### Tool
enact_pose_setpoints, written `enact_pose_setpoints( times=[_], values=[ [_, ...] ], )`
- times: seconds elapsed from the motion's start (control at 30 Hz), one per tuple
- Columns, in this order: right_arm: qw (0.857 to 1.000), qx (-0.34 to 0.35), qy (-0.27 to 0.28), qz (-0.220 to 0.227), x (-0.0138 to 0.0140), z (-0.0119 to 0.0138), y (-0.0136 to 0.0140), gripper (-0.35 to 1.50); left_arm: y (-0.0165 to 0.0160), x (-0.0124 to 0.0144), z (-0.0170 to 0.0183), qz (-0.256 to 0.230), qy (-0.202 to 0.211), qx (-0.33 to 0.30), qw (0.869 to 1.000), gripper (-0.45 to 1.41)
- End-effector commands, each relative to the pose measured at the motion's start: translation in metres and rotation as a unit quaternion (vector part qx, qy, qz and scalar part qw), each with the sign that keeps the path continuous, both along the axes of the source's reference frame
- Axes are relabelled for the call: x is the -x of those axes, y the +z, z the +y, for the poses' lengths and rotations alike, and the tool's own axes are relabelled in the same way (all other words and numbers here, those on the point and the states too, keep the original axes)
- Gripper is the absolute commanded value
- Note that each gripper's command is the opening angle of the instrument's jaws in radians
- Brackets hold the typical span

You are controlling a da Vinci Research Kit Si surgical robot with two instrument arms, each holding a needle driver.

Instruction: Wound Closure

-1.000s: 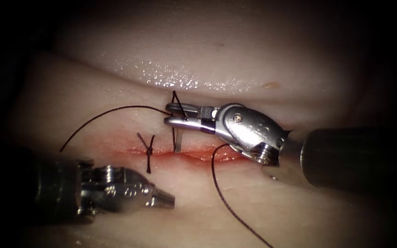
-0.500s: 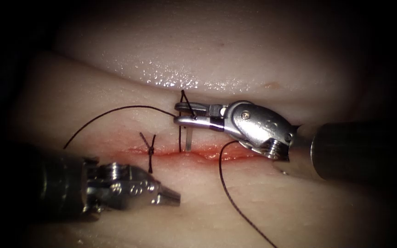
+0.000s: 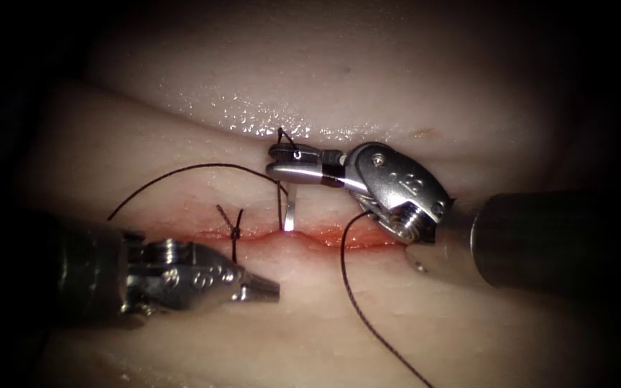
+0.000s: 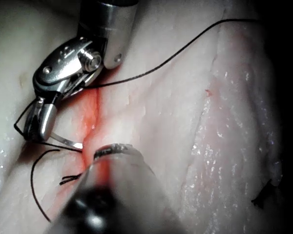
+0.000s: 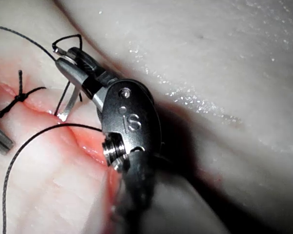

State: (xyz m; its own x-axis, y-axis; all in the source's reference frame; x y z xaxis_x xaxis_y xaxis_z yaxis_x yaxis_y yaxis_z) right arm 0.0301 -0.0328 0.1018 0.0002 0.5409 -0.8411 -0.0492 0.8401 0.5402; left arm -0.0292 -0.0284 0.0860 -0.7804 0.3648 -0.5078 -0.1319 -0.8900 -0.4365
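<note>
- The tissue [image 3: 411,86] is a pale, wet slab with the cut [image 3: 303,238] running left to right across the endoscope view, its lips red with fluid [image 3: 325,241]. The edges look soft, so a sideways drag on anything lodged in them could, I judge, tear the lip.
- The right pincer [image 3: 285,162] comes in from the right and sits over the far lip, jaws clamped on the curved needle [image 3: 290,212] near its thread end. The needle hangs down from the jaws with its tip at the cut line, just right of the knot; whether the tip is in the tissue I cannot tell. With the grip so close to the needle's end, the needle could swivel in the jaws and the point wander off its line.
- The left pincer [image 3: 256,289] lies on the near side of the cut, left of the needle, jaws closed and holding nothing. It is near the knot's lower tail and could snag it if it swings across.
- The thread [image 3: 181,172] arcs away to the left from the right pincer; another run [image 3: 346,287] curves from the cut toward the near right. Either slack loop could catch on the jaws or the needle.
- A finished knot [image 3: 233,233] sits on the cut, ends sticking up and down.
</note>
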Motion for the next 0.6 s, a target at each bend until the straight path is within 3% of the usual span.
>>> enact_pose_setpoints(
  times=[0.03, 0.37, 0.6],
  values=[
    [1.000, 0.001, -0.002, 0.001, -0.0005, -0.0002, 0.0006, -0.35, 0.0006, 0.0007, -0.0006, 0.001, 0.000, 0.000, 1.000, -0.45],
    [1.000, -0.020, 0.000, -0.002, -0.0010, 0.0001, 0.0008, -0.35, 0.0004, 0.0020, -0.0013, 0.001, -0.006, -0.001, 1.000, -0.45],
    [0.999, -0.046, 0.002, -0.002, -0.0012, 0.0001, 0.0008, -0.35, 0.0004, 0.0012, -0.0017, -0.003, -0.004, 0.000, 1.000, -0.45]
  ],
)
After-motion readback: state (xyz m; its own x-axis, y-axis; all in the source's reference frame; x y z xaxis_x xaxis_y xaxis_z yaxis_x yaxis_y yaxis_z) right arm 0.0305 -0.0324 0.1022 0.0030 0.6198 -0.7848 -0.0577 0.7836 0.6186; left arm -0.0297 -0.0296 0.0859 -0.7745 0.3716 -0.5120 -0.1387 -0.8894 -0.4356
